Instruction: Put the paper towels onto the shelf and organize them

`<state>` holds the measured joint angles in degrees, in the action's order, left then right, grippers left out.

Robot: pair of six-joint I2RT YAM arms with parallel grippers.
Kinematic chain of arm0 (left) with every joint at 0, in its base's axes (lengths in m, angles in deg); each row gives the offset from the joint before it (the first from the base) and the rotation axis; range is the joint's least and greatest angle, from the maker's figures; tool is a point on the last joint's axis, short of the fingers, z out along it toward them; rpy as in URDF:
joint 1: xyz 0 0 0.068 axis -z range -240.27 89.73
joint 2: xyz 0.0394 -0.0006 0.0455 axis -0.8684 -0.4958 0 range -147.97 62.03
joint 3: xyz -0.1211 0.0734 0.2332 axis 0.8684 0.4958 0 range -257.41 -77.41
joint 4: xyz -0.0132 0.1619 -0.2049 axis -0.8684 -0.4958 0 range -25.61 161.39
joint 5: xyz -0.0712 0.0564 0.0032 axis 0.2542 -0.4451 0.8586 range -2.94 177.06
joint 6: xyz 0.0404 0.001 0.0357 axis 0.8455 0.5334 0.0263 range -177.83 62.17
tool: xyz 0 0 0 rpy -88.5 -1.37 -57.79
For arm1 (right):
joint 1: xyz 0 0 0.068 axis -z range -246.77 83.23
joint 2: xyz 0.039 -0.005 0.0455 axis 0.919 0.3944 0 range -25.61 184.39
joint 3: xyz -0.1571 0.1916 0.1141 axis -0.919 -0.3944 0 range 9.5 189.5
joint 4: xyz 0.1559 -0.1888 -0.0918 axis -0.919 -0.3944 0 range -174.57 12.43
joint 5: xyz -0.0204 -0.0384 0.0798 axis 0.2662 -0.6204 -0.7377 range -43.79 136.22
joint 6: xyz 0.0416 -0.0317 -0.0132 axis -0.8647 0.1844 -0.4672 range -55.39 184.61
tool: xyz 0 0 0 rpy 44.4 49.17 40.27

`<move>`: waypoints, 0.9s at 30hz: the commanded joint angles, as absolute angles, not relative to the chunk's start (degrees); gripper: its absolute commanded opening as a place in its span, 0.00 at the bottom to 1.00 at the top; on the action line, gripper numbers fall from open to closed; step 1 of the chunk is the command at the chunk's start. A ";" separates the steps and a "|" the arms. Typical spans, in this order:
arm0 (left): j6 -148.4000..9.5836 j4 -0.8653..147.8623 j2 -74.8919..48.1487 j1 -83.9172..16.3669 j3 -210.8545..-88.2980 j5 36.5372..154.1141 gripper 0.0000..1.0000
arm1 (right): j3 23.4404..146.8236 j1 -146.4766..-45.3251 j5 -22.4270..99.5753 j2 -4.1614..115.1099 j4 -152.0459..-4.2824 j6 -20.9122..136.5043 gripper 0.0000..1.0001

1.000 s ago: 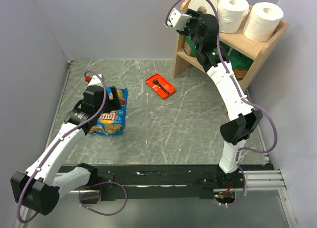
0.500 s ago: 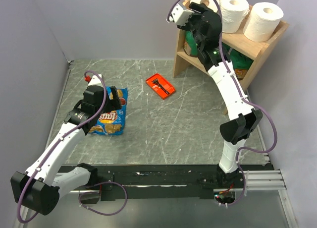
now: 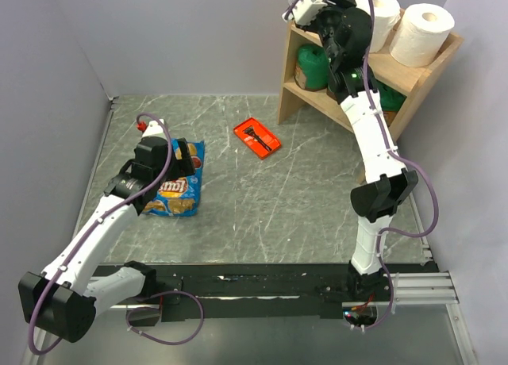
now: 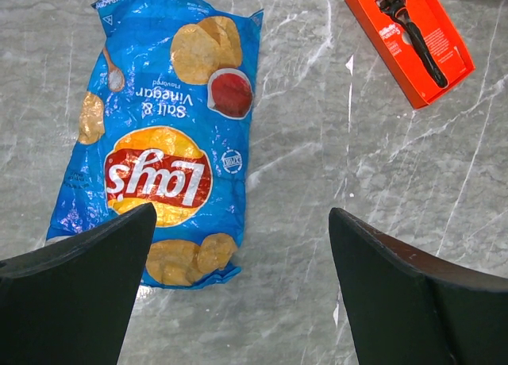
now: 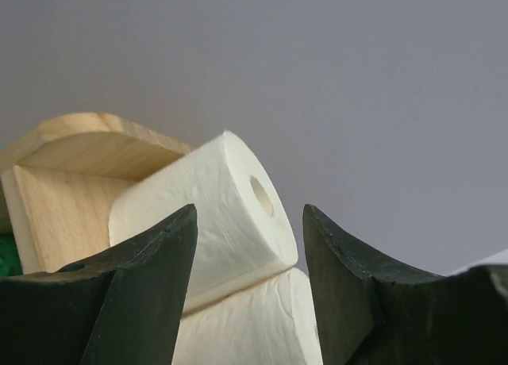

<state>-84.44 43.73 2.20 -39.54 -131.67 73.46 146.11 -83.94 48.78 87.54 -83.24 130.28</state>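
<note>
White paper towels on a pale natural-wood shelf, dark green canisters beneath. In front of the shelf, a grey surface veined white — blue chip bag with red-and-yellow logo, orange box holding a black razor.

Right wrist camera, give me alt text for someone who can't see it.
A white paper towel roll, its hollow end facing right, shows through the gap between the two dark fingers of the open right gripper, with a second roll just below it in frame. The wooden shelf sits at left before a grey wall.
</note>
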 commanded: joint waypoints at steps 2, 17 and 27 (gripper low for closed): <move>-84.20 45.03 2.71 -39.27 -131.72 71.95 0.96 | 149.86 -84.44 44.81 85.41 -82.21 124.74 0.63; -80.86 51.88 12.28 -39.36 -129.53 86.61 0.96 | 114.28 -104.11 63.17 53.78 -91.44 99.45 1.00; -79.98 61.81 19.76 -37.34 -125.40 105.52 0.96 | 85.22 -108.35 58.70 29.87 -108.86 48.13 1.00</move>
